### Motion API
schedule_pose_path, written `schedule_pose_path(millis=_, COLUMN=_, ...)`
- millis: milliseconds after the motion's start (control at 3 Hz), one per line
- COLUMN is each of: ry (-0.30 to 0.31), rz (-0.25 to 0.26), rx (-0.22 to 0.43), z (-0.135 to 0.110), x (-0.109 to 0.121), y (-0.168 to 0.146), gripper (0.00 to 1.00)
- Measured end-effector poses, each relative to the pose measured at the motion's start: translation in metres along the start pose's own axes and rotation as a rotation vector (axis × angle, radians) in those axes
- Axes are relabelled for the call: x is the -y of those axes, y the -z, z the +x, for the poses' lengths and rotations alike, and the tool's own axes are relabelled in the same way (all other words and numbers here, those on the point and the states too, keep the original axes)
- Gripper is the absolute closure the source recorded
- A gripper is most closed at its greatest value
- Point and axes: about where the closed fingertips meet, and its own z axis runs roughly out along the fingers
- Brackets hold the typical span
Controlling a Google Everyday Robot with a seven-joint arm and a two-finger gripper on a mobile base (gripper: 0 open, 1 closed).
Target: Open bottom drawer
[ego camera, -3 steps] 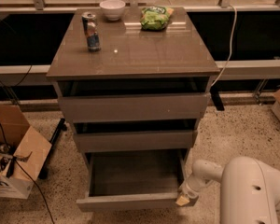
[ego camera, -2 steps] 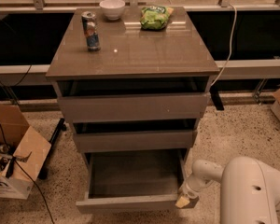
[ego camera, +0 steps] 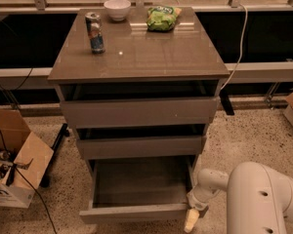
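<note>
The bottom drawer (ego camera: 136,212) is the lowest of three taupe-grey drawers in the cabinet. It stands pulled far out, and its plain grey tray (ego camera: 141,182) shows bare inside. My gripper (ego camera: 191,220) sits low at the drawer's front right corner, right beside the drawer front, with a cream fingertip pointing down toward the floor. My white arm (ego camera: 256,196) fills the lower right corner. The two drawers above, the middle drawer (ego camera: 140,146) and the top drawer (ego camera: 139,112), are each out a little.
On the cabinet top (ego camera: 151,57) stand a can (ego camera: 94,31), a white bowl (ego camera: 117,9) and a green bag (ego camera: 163,18). An open cardboard box (ego camera: 12,165) with cables sits on the floor at left. Speckled floor (ego camera: 244,140) lies to the right.
The drawer front and my gripper have moved slightly nearer to the camera and lower in the frame. Nothing else has moved.
</note>
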Motion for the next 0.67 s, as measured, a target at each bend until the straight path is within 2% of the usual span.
schedule_pose_path(millis=333, ry=0.137, rz=-0.065, rx=-0.066, z=0.015, x=-0.027, y=-0.004, gripper=0.00)
schedule_pose_path(millis=667, ry=0.142, rz=-0.074, rx=-0.073, z=0.032, x=-0.044, y=-0.006, gripper=0.00)
